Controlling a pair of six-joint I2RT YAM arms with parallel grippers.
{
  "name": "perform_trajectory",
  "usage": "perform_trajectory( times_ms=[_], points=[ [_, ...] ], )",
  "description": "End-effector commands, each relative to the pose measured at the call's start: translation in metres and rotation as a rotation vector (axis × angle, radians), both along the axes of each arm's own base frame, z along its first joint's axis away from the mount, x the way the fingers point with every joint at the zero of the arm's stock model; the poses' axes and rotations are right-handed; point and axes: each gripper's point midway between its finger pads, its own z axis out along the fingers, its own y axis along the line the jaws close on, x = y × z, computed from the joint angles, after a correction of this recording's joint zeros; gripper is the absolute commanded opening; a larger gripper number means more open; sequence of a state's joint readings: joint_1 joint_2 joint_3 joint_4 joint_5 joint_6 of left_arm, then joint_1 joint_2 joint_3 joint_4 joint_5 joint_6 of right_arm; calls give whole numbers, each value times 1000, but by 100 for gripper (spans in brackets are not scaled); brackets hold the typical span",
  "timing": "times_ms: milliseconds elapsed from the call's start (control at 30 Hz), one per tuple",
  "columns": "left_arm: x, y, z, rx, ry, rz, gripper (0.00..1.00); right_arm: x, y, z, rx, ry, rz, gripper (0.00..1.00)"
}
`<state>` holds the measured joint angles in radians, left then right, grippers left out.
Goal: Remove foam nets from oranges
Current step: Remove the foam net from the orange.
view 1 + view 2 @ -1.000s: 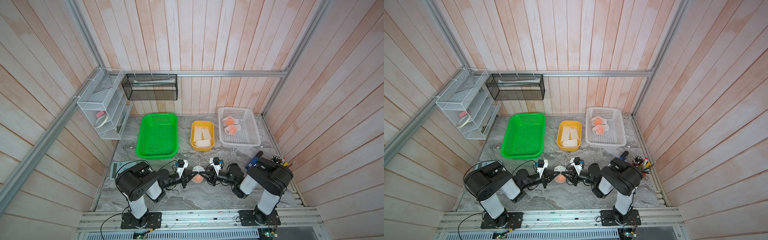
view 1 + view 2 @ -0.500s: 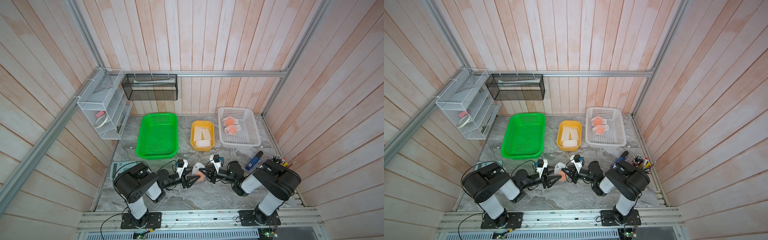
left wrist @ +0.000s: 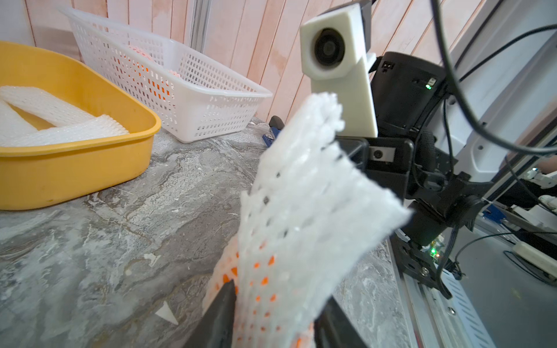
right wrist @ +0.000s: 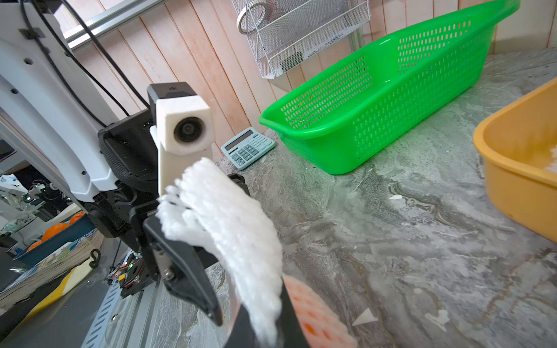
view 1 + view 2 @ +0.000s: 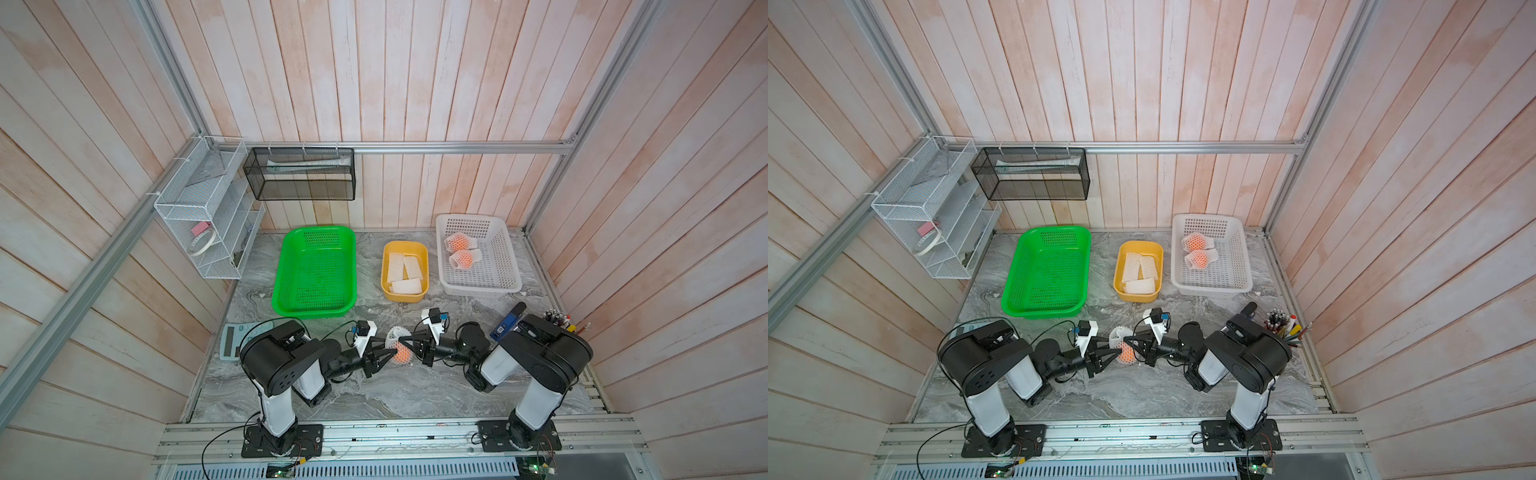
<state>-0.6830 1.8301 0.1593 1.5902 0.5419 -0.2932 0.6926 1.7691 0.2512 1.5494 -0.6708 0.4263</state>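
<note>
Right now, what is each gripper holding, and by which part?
Right gripper pinches the foam net by its loose end. Left gripper brackets the netted orange; grip unclear.

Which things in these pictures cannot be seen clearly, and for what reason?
- Orange between the grippers: its foam net wraps most of it in the wrist views, blurred from closeness.
- Left gripper: whether its fingers actually press the net cannot be told; they are cut off by the picture edge.
- Contents of the white basket: in the left wrist view its perforated wall hides them, only orange specks show.
- Pens beside the right arm: too small to tell apart.
</note>
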Motion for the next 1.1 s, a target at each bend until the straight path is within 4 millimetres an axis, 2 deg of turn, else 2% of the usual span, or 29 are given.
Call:
perform_trajectory(
  times_ms=[0,200,300,367,467,600,700,900,1000,1033,1067],
  points=[
    [0,-5,13,-38,-59,-23,36,-3,2,7,25,-11,30,9],
    [2,-8,16,-37,-70,-31,15,-3,1,6,20,-13,26,12],
    [2,-7,17,-32,-74,-25,3,0,0,5,15,-7,14,22],
    [4,-7,19,-30,-78,-14,0,5,-1,3,8,28,-3,28],
    [5,-5,24,-34,-86,2,0,21,-7,-6,-29,118,-56,39],
    [5,-3,38,-52,-109,11,0,22,-20,4,-22,74,-126,62],
    [7,-4,45,-53,-122,15,0,21,-30,9,-39,37,-179,74],
    [10,-1,70,-77,-156,35,0,26,-48,15,-126,-4,-283,85],
    [14,-3,79,-70,-154,47,0,24,-56,19,-153,-11,-318,87],
    [17,-1,83,-69,-154,63,0,22,-60,21,-154,-11,-329,90],
    [18,1,88,-74,-159,72,1,20,-62,22,-153,-12,-334,98]
  ],
)
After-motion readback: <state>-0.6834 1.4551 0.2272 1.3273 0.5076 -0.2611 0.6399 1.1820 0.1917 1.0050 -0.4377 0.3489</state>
